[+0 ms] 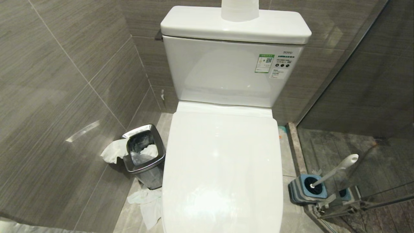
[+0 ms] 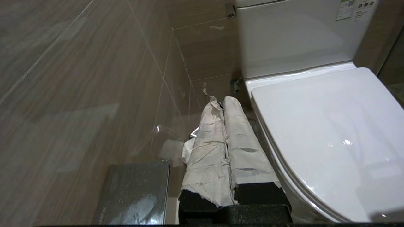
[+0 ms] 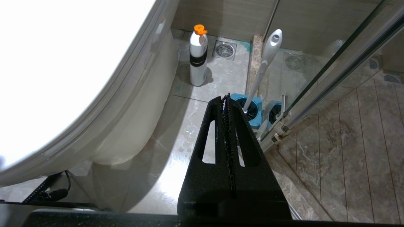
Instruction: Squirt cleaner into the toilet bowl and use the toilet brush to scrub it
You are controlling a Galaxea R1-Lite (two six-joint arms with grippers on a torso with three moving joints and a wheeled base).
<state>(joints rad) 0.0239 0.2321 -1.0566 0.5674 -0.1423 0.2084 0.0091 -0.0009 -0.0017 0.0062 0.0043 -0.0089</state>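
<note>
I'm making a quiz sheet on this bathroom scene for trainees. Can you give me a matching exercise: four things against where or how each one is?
Things:
1. toilet lid
2. toilet brush
3. waste bin
4. white bottle with orange cap

Places or states:
A. standing on the floor near the floor drain
B. down, covering the bowl
C. on the floor by the wall, with paper in it and around it
D. leaning in its blue holder by the glass partition

Pairs: 1-B, 2-D, 3-C, 4-A
</note>
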